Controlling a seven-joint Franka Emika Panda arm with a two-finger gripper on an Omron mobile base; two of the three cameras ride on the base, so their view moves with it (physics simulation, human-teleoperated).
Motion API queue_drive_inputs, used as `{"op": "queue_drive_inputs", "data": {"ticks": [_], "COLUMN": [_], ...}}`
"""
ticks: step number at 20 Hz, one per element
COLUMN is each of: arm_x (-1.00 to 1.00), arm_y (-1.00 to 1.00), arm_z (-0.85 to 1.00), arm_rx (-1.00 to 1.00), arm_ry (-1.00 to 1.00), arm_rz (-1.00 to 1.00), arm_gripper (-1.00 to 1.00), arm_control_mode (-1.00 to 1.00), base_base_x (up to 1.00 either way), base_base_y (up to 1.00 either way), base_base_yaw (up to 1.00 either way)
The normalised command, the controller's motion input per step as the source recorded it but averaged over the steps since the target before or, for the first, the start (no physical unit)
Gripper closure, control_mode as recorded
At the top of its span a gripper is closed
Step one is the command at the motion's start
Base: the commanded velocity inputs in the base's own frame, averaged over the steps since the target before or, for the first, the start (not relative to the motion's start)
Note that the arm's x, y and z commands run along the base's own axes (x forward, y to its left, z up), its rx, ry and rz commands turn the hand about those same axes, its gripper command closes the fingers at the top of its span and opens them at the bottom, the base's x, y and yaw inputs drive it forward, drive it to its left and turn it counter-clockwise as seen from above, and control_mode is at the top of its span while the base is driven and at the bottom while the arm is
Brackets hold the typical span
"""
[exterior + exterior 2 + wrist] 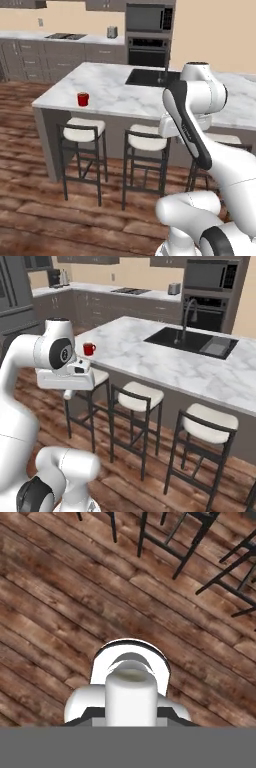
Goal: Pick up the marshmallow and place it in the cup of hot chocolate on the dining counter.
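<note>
Red cup (pixel 83 99) sits near the counter (pixel 115 95) edge; drive closer first, marshmallow already held. Jaws are shut on it.

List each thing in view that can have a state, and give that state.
marshmallow, held between the pincer's tips, above the wood floor.
pincer, shut on the marshmallow.
cup of hot chocolate, upright on the dining counter, near its corner, apart from the arm.
oven, door shut.
</note>
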Motion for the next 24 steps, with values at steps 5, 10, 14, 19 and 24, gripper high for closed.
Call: {"op": "queue_drive_inputs", "data": {"ticks": [5, 10, 14, 19, 24], "arm_x": [0.0, 0.0, 0.0, 0.0, 0.0], "arm_y": [0.0, 0.0, 0.0, 0.0, 0.0], "arm_z": [0.0, 0.0, 0.0, 0.0, 0.0], "arm_rx": [0.0, 0.0, 0.0, 0.0, 0.0], "arm_ry": [0.0, 0.0, 0.0, 0.0, 0.0], "arm_rz": [0.0, 0.0, 0.0, 0.0, 0.0], "arm_gripper": [1.0, 1.0, 1.0, 1.0, 1.0], "arm_control_mode": [1.0, 1.0, 1.0, 1.0, 1.0], "base_base_x": [0.76, 0.69, 0.66, 0.63, 0.61], "base_base_y": [1.0, 1.0, 1.0, 0.92, 0.63], "base_base_yaw": [-0.25, -0.21, -0.19, -0.14, -0.12]}}
